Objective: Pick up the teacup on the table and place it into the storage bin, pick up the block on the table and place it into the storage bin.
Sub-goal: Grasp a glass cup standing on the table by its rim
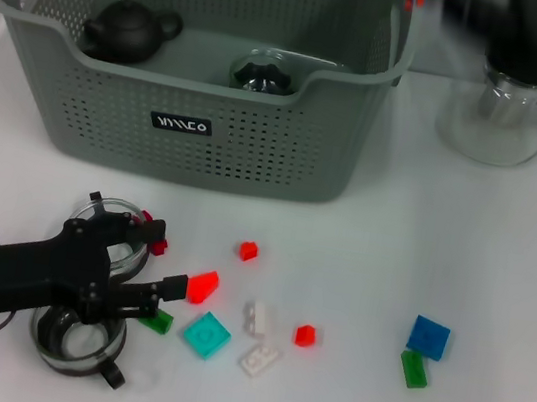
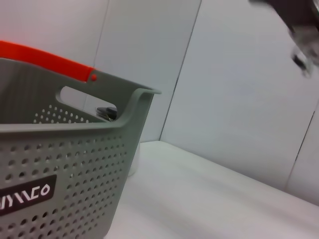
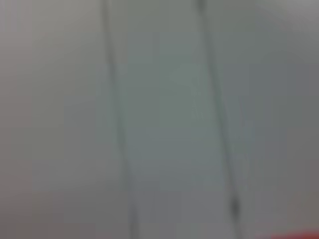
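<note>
Red wedge-shaped plastic block on the table below my open left gripper, at six o'clock of the grey-green perforated storage bin.

We see even, bright, diffuse light on the white table, with soft faint shadows under the storage bin. The far right corner smears with motion blur. Our right wrist view is wholly out of focus.

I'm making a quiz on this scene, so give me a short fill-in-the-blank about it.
1. The left gripper is open above a ____ wedge-shaped block.
2. The black teapot sits inside the storage ____.
3. The glass pitcher stands on the robot's ____ side of the storage bin.

Missing words: red; bin; right
</note>
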You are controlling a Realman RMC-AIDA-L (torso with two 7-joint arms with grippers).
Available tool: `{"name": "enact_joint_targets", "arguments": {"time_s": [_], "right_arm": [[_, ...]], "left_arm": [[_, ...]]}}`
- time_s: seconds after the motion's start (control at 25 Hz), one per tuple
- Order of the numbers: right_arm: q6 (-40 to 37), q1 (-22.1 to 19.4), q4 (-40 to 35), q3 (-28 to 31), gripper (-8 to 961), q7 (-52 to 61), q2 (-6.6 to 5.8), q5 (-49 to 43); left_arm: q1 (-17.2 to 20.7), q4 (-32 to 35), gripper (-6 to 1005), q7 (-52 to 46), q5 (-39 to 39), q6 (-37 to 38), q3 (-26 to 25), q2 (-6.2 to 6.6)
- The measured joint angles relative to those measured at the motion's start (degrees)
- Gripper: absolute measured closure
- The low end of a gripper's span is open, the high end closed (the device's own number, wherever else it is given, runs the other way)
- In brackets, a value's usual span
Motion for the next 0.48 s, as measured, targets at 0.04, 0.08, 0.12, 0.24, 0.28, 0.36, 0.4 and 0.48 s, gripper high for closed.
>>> {"name": "enact_joint_targets", "arguments": {"time_s": [0.04,0.08,0.12,0.24,0.28,0.36,0.4,0.48], "right_arm": [[-2.57,-1.18,-0.92,0.01,491,-0.29,-0.04,-4.54],[-4.73,-2.26,-1.78,0.16,491,-0.34,-0.04,-9.56],[-6.08,-3.06,-2.18,0.43,491,-0.25,0.16,-14.63],[-7.78,-4.82,-2.48,2.85,491,0.23,1.05,-27.39],[-8.17,-5.14,-2.33,3.91,491,0.45,1.32,-30.51],[-9.04,-5.42,-2.19,5.57,491,1.11,1.62,-34.99],[-9.36,-5.46,-2.19,6.07,491,1.46,1.70,-36.36],[-9.79,-5.41,-2.27,6.76,491,2.57,1.73,-38.71]], "left_arm": [[0.14,0.03,166,-0.02,0.00,0.05,-0.03,0.03],[0.27,0.08,166,-0.03,0.00,0.14,-0.03,0.05],[0.34,0.17,166,-0.12,0.00,0.27,-0.02,0.07],[0.43,0.85,166,-1.70,0.01,0.69,0.05,0.21],[0.43,1.61,166,-3.39,0.05,1.36,0.14,0.39],[0.35,4.46,166,-8.17,0.83,4.09,0.46,0.70],[0.24,6.57,166,-10.74,1.39,6.08,0.59,0.78],[-0.28,14.52,166,-19.25,2.89,11.96,1.30,1.00]]}}
